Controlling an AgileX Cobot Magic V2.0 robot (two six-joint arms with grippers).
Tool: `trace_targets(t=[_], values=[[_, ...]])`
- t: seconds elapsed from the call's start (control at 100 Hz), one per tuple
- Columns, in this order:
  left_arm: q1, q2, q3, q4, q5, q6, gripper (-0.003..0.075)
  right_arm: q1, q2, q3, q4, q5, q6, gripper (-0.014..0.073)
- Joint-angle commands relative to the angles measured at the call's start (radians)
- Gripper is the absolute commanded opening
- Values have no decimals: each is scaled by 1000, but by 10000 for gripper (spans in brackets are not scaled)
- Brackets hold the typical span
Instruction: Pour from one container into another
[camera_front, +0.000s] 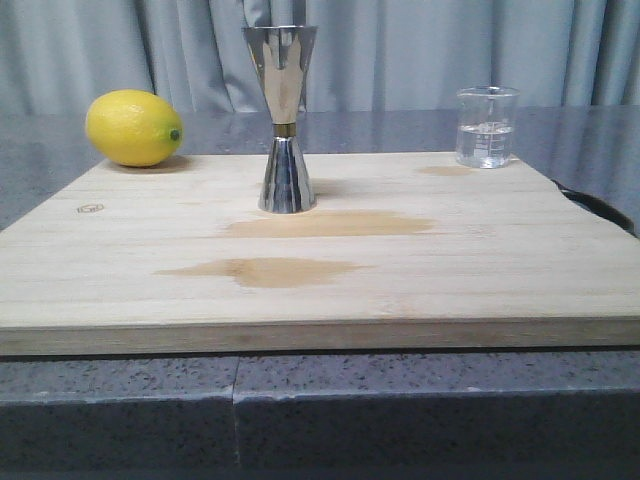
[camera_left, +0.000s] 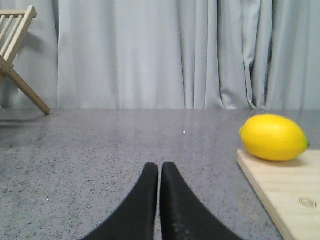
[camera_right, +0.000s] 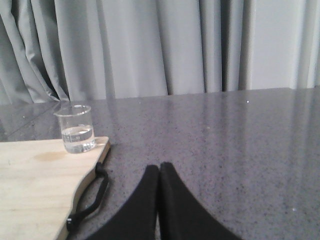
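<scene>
A small clear glass beaker (camera_front: 486, 127) with white marks stands on the far right corner of the wooden board (camera_front: 150, 230), about half full of clear liquid; the right wrist view also catches the beaker (camera_right: 75, 128). The tall steel jigger (camera_front: 283, 118) stands upright near the board's middle, towards the back. My left gripper (camera_left: 159, 166) is shut and empty, low over the grey counter to the left of the board. My right gripper (camera_right: 159, 167) is shut and empty, over the counter to the right of the board, well short of the beaker. Neither gripper shows in the front view.
A yellow lemon (camera_front: 133, 127) lies on the board's far left corner. Darker wet-looking patches (camera_front: 330, 224) mark the board in front of the jigger. A black strap loop (camera_right: 90, 197) hangs at the board's right edge. A wooden rack (camera_left: 17, 55) stands far left. Grey curtain behind.
</scene>
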Motion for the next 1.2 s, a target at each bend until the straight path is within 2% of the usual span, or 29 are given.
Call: trace_targets(t=[0.0,0.18,0.34,0.52,0.75,1.19], values=[[3,-25,-23,-58,-91,-9,-19,-5,-20,-75,12,5,-9,-71],[3,-21,-142,-58,-16,-9,-19,-5,37,-219,25,113,-9,-71],[3,44,-277,-58,75,-9,-19,-5,162,-365,6,207,-9,-71],[3,162,-410,-58,116,-9,-19,-5,314,-491,-6,203,-9,-71],[3,210,-435,-58,85,-9,-19,-5,382,-501,-6,108,-9,-71],[3,212,-435,-58,78,-9,-19,-5,383,-501,-6,123,-9,-71]])
